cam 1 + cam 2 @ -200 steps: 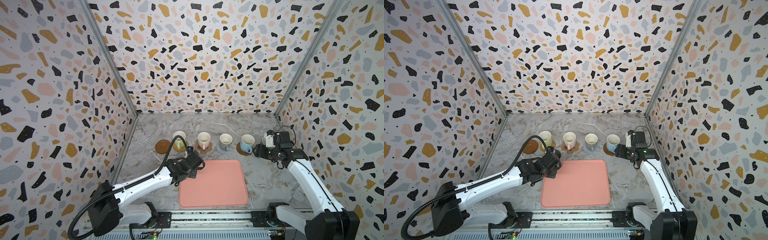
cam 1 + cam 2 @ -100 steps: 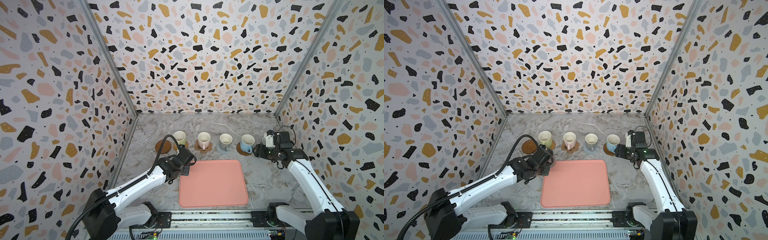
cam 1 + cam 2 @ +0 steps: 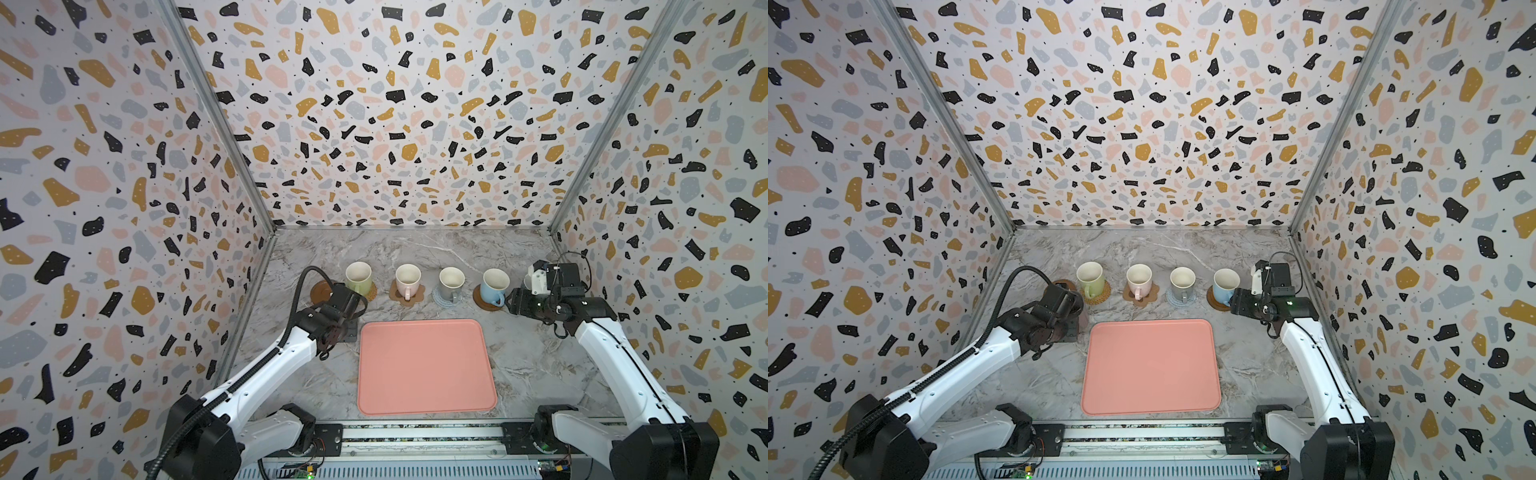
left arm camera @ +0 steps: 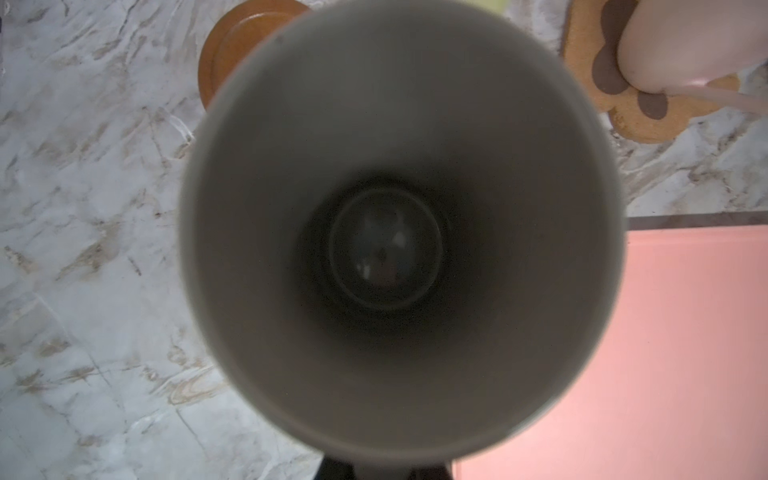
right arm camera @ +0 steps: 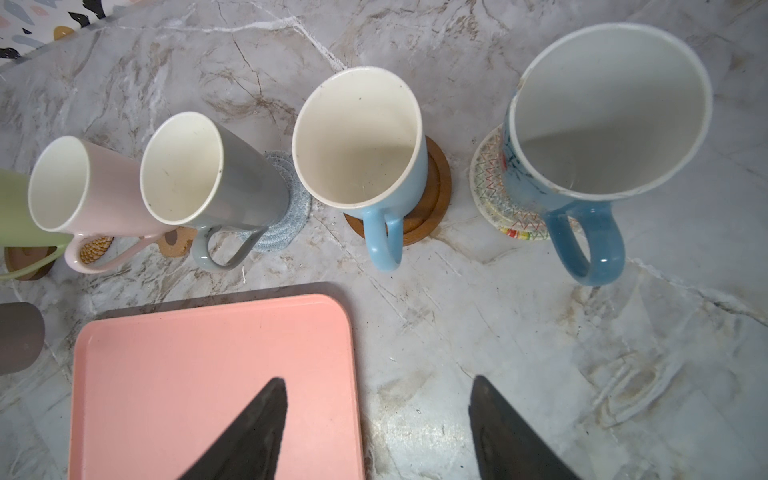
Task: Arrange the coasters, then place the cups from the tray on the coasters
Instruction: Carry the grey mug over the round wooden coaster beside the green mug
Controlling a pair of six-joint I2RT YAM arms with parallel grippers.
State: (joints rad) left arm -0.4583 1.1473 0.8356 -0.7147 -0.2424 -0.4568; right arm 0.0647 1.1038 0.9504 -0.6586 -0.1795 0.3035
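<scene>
My left gripper [image 3: 349, 309] is shut on the dark grey cup [image 3: 351, 331], which hangs over the marble just off the empty tray's [image 3: 424, 365] far-left corner. The left wrist view looks straight into that cup [image 4: 399, 232], with the bare brown disc coaster [image 4: 245, 45] just beyond it. In a row at the back, a green cup [image 3: 358, 277], pink cup [image 3: 407, 280], grey cup [image 3: 451, 283] and light blue cup [image 3: 494, 286] each stand on a coaster. A second blue cup [image 5: 590, 137] stands on the cream woven coaster [image 5: 490, 187]. My right gripper [image 5: 378, 415] is open and holds nothing.
The patterned side walls stand close to both ends of the row of cups. The left arm's black cable [image 3: 299, 286] arcs above the bare brown disc [image 3: 320, 291]. The rail [image 3: 415, 434] runs along the front edge.
The left arm has carried the dark grey cup leftward, off the tray's far-left corner and nearer the bare brown disc. The right arm has stayed still.
</scene>
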